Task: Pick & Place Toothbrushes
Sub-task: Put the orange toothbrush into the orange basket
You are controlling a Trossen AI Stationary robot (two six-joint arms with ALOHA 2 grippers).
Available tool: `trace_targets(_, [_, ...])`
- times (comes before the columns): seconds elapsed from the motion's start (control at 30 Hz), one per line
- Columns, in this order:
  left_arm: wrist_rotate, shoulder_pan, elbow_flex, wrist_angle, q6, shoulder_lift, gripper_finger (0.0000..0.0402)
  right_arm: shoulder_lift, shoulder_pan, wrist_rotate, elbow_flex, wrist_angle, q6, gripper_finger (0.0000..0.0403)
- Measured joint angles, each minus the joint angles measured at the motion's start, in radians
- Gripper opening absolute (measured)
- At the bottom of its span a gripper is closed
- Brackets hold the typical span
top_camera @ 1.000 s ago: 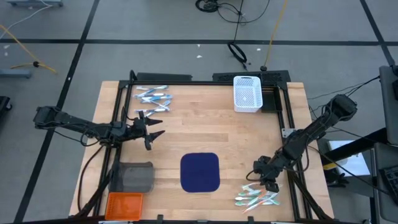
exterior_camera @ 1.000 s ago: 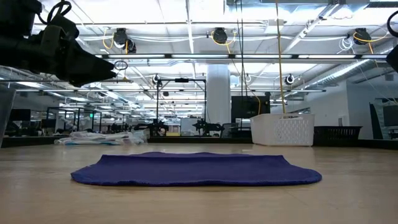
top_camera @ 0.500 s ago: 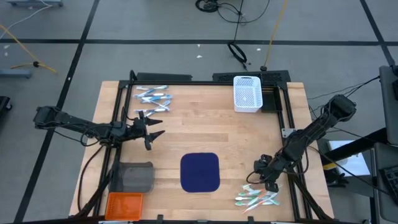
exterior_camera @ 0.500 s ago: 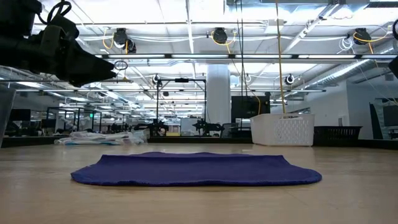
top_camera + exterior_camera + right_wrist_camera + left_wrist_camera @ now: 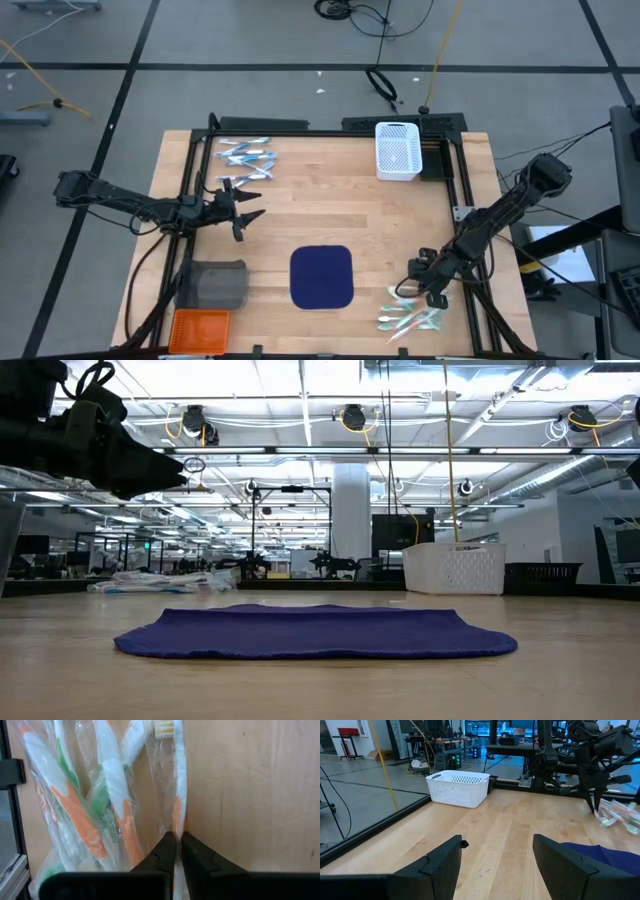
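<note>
**Right gripper pinching one wrapped toothbrush at the near-right pile**

The right gripper point(image 5: 432, 291) is down on the toothbrushes point(image 5: 410, 318), a wrapped green, white and orange pile near the table's right front corner beside the navy mat point(image 5: 321, 276). Its fingers point(image 5: 167, 851) are nearly closed, apparently pinching the wrapper edge of one brush. A slow, straight lift should keep neighbours from dragging along. The left gripper point(image 5: 243, 212) waits, jaws wide and empty, near another pile point(image 5: 245, 152).

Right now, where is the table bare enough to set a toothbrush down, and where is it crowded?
Bare wood lies between the white basket and the navy mat. Crowded: beside the right gripper, shut on a wrapped toothbrush at the near-right pile, and around the far-left pile.
</note>
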Motion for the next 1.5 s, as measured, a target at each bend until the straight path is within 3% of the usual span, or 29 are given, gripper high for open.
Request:
trace_targets(0.17, [0.0, 0.0, 0.0, 0.0, 0.002, 0.0, 0.0246, -0.044, -0.022, 0.018, 0.005, -0.041, -0.026, 0.0006])
trace_targets(0.33, [0.0, 0.0, 0.0, 0.0, 0.002, 0.0, 0.0246, -0.084, -0.065, 0.074, 0.07, -0.205, -0.088, 0.0005])
trace_targets(0.6, [0.0, 0.0, 0.0, 0.032, -0.045, 0.0, 0.0246, -0.145, -0.158, 0.321, 0.199, -0.246, -0.31, 0.0004])
trace_targets(0.8, [0.0, 0.0, 0.0, 0.098, -0.055, 0.0, 0.0246, -0.156, -0.249, 0.51, 0.203, 0.004, -0.535, 0.0004])
trace_targets(0.9, [0.0, 0.0, 0.0, 0.143, -0.057, 0.0, 0.0246, -0.155, -0.308, 0.547, 0.203, 0.141, -0.647, 0.0004])
trace_targets(1.27, [0.0, 0.0, 0.055, 0.204, -0.08, 0.031, 0.0246, -0.114, -0.506, 0.534, 0.203, 0.513, -0.895, 0.0004])
trace_targets(1.5, [0.0, 0.0, 0.202, 0.206, -0.046, 0.199, 0.0246, -0.012, -0.626, 0.386, 0.204, 0.805, -0.946, 0.0004])
